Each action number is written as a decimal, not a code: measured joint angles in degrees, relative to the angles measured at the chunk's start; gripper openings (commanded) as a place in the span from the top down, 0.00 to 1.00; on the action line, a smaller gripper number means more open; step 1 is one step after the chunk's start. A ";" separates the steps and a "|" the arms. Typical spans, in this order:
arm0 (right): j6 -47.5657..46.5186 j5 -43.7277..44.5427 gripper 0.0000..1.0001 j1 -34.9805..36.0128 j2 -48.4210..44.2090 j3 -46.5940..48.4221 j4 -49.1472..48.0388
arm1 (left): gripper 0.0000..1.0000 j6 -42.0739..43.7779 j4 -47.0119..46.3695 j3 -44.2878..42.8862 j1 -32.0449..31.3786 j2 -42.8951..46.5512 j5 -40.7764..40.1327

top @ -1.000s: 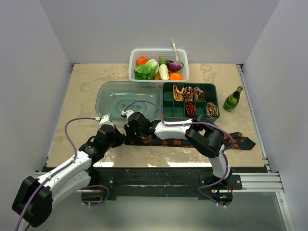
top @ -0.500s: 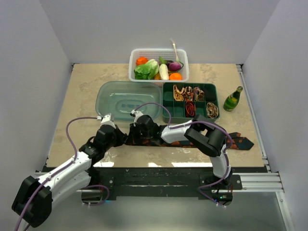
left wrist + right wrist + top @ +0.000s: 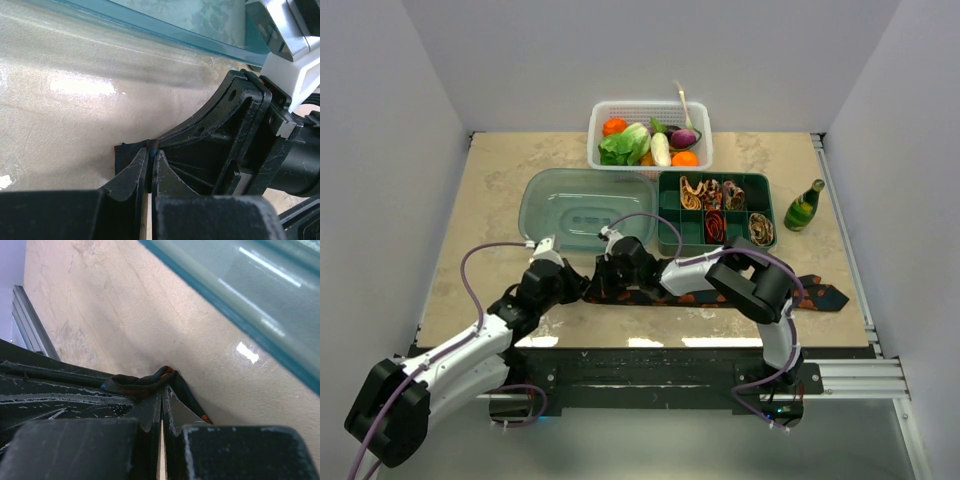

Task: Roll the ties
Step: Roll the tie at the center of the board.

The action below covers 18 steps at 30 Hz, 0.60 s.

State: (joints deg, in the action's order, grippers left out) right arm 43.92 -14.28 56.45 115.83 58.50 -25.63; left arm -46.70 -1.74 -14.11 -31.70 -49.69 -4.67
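A black tie with orange-red motifs lies flat along the table's near edge, its wide pointed tip at the right. Its left end is bunched between my two grippers, which meet tip to tip there. My left gripper is shut on a fold of the tie's dark fabric, pinched at the left gripper's very tips. From the other side my right gripper is shut on a crumpled fold of the tie at the right gripper's tips. My right arm hides the tie's middle.
A clear teal lid lies just beyond the grippers. To its right is a green compartment tray holding several rolled ties. A white basket of vegetables stands at the back, and a green bottle at the right.
The left gripper has shifted a little to the right, both grippers still pinching the tie's left end. The right wrist has turned.
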 measured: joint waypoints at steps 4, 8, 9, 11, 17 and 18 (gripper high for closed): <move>-2.38 0.35 1.00 0.11 -1.62 1.05 5.33 | 1.00 0.00 0.04 -0.02 -0.57 0.87 0.39; -5.75 2.03 1.00 0.55 -4.46 2.01 12.15 | 1.00 0.02 -0.66 -0.04 -0.72 1.99 0.61; -6.60 2.82 1.00 0.70 -5.27 2.19 13.84 | 1.00 0.02 -0.79 -0.07 -0.72 2.10 0.61; -8.13 3.80 1.00 0.92 -6.75 2.51 16.50 | 1.00 0.26 -0.79 -0.22 -0.70 2.03 0.61; -11.78 7.45 1.00 1.03 -9.22 3.19 22.16 | 1.00 0.70 -1.40 -0.31 -0.72 0.42 0.76; -12.24 8.07 1.00 1.03 -9.38 3.19 22.91 | 1.00 0.81 -1.66 -0.35 -0.74 -0.20 0.87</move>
State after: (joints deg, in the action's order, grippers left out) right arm 31.68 -6.22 57.47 106.45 61.69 -2.72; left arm -45.89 -3.40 -14.46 -32.45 -49.89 -3.79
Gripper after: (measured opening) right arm 0.007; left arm 0.055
